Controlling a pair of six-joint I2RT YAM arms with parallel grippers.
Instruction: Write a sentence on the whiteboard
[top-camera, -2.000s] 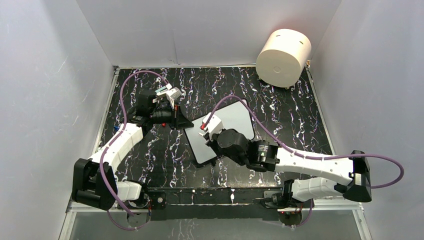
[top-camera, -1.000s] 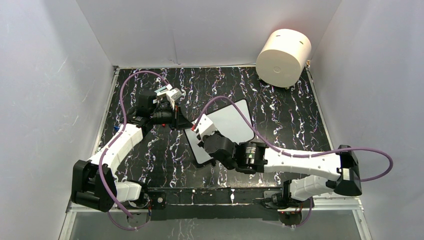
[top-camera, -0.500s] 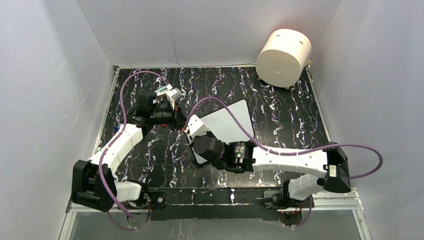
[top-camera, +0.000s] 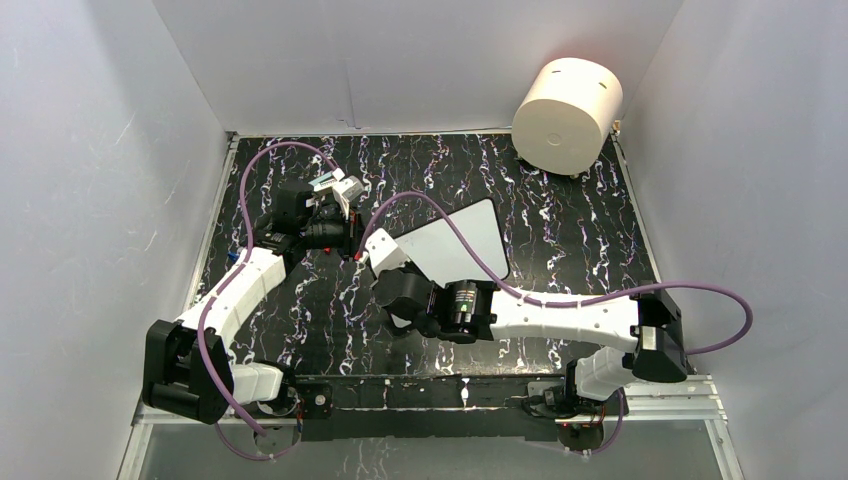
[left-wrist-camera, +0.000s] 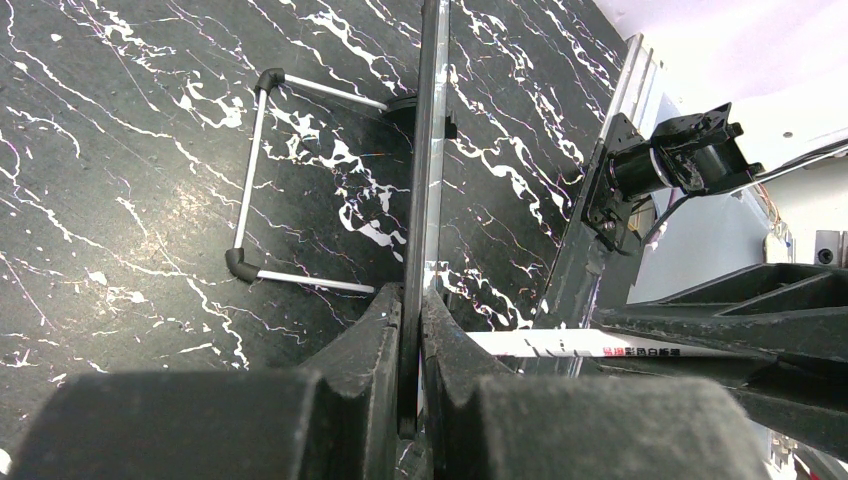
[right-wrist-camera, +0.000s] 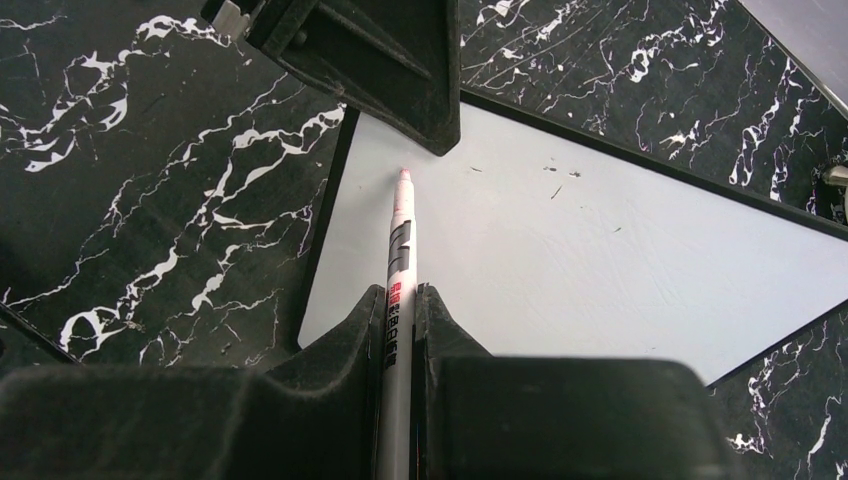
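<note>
One whiteboard (top-camera: 478, 230) sits around the middle of the counter (top-camera: 560, 230), turned askew to its edges, with a thin black rim and rounded corners. Its face is plain white apart from a few tiny dark specks. The left jaws are pressed together on the rim at the board's left end; the left wrist view shows the board edge-on between them. One marker (right-wrist-camera: 400, 240) is pinched in the right jaws, its red tip over the white face just inside the left edge and right beside the left jaws; whether the tip touches the surface I cannot tell. In the top view the right arm's wrist hides the board's near left part, and its purple cable (top-camera: 410, 194) crosses over the white face. One thin wire bracket (left-wrist-camera: 250, 170) with black corners lies on the counter beside the board, one end meeting a black foot at the rim. One cream cylinder (top-camera: 567, 115) stands at the far right corner, well apart from the board.
</note>
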